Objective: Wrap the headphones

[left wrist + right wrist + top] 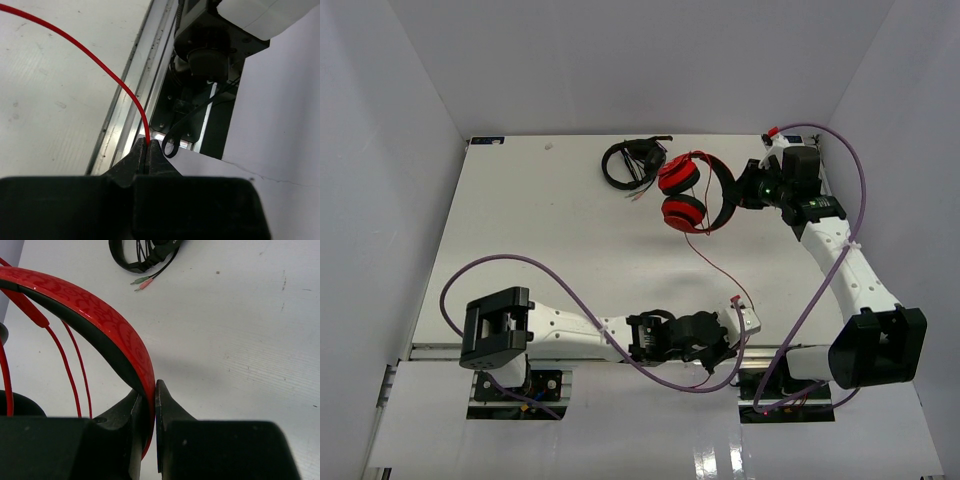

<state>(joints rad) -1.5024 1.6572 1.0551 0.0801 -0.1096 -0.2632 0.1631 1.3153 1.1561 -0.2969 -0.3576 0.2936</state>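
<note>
Left gripper (pixel 148 145) pinches the red cable (pixel 147 127) tight; right gripper (pixel 151 390) is clamped on the headphones (pixel 90 305)

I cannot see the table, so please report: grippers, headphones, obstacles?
Left gripper shut on cable. Right gripper shut on headphones band. Black headset close beside them.

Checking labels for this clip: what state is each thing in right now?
red headphones: headband gripped by right fingers.
red cable: pinched in left fingers, strung out from headphones.
left fingers: shut on cable.
right fingers: shut on headband.
black headphones: lying apart, untouched.
</note>
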